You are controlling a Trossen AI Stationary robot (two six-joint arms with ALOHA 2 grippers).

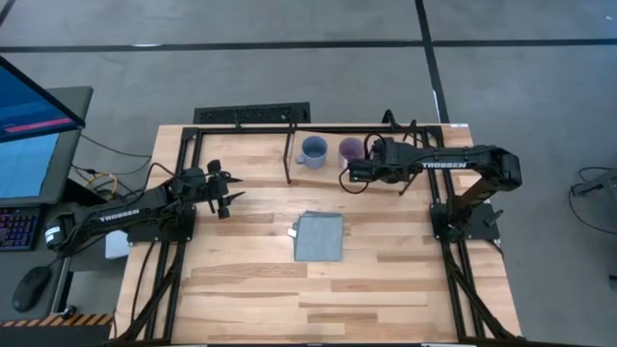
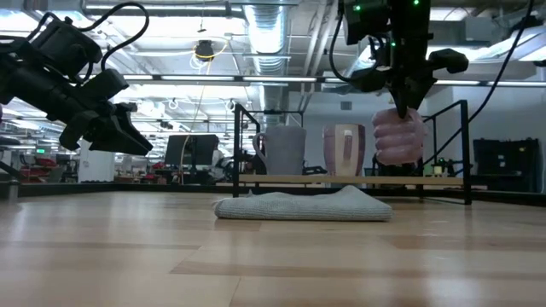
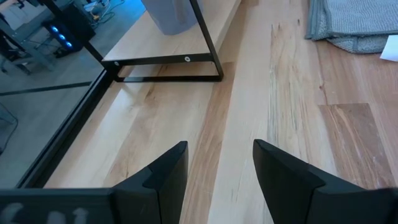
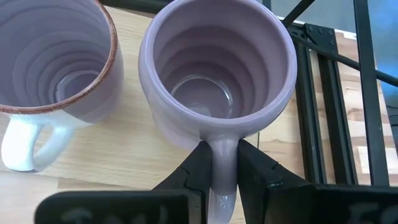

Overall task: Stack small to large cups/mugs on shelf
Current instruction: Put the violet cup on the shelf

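Observation:
The shelf [image 2: 444, 180] stands at the table's far edge, a light board in a black rod frame [image 1: 251, 128]. On it stand a blue mug [image 1: 311, 151] [image 2: 281, 151] and a purple mug [image 1: 351, 149] [image 2: 344, 150], both upright on their bases. My right gripper [image 2: 405, 107] [image 4: 222, 149] is shut on a second light purple mug [image 2: 397, 136] [image 4: 217, 68] above the shelf's right part. In the right wrist view a brown-rimmed mug [image 4: 53, 56] stands beside it. My left gripper [image 1: 227, 196] [image 3: 217, 152] hovers open over the table's left side, touching nothing. My right gripper pinches the light purple mug's handle [image 4: 222, 163] between its two fingers, coming from above and pointing down. The mug stays upright with its mouth up and is lifted clear of the shelf board, its base [image 2: 394, 159] a little above it.
A flat grey-blue cloth [image 1: 318, 236] [image 2: 299, 205] lies in the middle of the table, in front of the shelf. The shelf's black rod legs [image 3: 208, 46] stand on the tabletop. Bare wood lies near the table's near edge [image 1: 318, 308]. A monitor and keyboard sit off the table's left.

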